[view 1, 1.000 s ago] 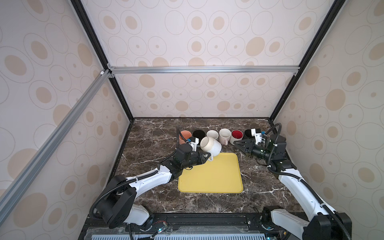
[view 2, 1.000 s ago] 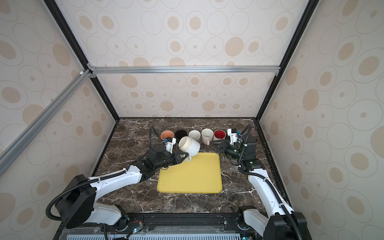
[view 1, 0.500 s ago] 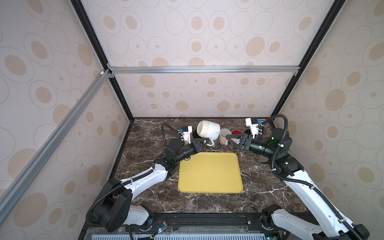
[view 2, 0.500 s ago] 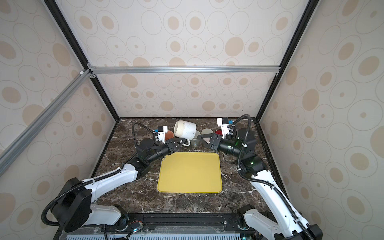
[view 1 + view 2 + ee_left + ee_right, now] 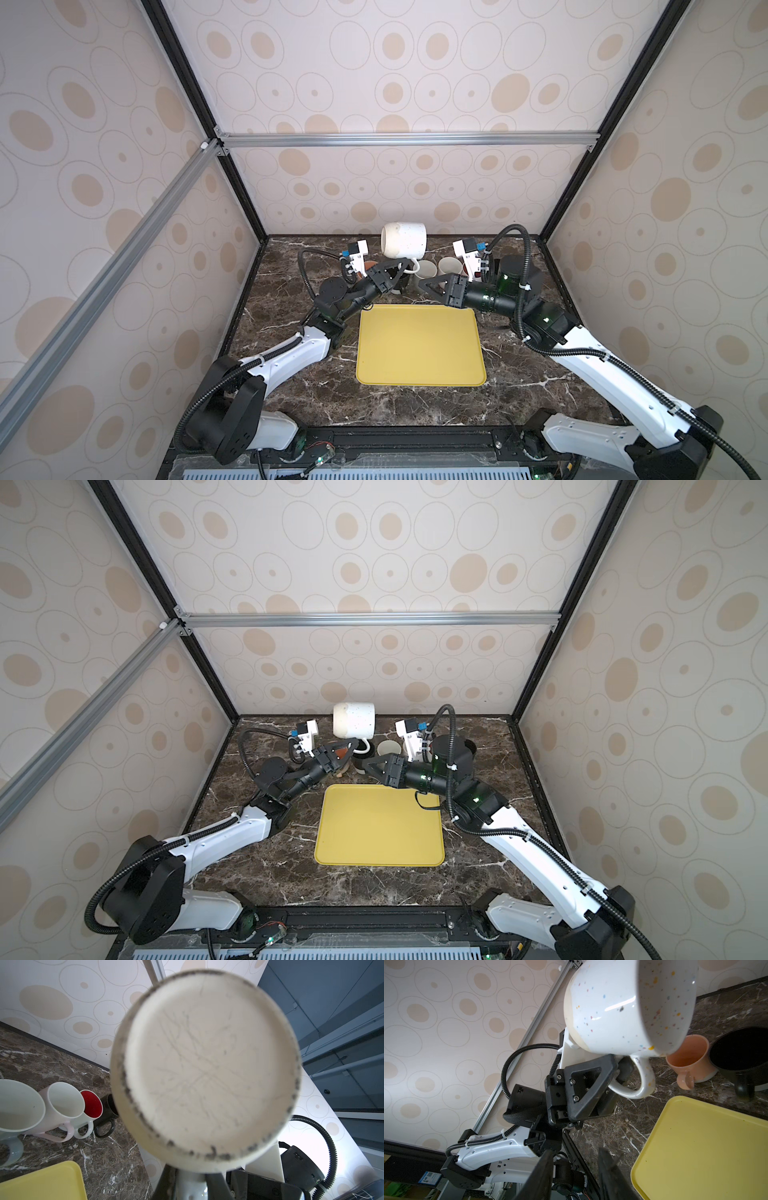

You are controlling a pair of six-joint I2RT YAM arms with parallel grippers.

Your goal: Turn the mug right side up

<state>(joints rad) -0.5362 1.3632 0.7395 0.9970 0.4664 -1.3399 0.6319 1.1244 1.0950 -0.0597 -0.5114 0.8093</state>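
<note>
A white speckled mug (image 5: pixel 404 240) (image 5: pixel 354 720) hangs in the air above the back of the table, lying on its side with its handle down. My left gripper (image 5: pixel 400 267) (image 5: pixel 351 746) is shut on that handle, which shows plainly in the right wrist view (image 5: pixel 617 1072). The left wrist view is filled by the mug's scuffed base (image 5: pixel 205 1068). My right gripper (image 5: pixel 424 284) (image 5: pixel 368 764) stands open and empty just right of the mug's handle, pointing at the left gripper; its fingers (image 5: pixel 544 1176) hold nothing.
A yellow tray (image 5: pixel 419 349) (image 5: pixel 380 825) lies on the marble table in front of both grippers. A row of upright mugs stands at the back: white (image 5: pixel 64 1105), red-lined (image 5: pixel 91 1103), black (image 5: pixel 108 1109), orange (image 5: pixel 687 1059), another black (image 5: pixel 741 1057).
The left gripper has lifted the mug from just above the tray's back edge, up and backward, turning it onto its side. The right gripper has risen and moved left toward it.
</note>
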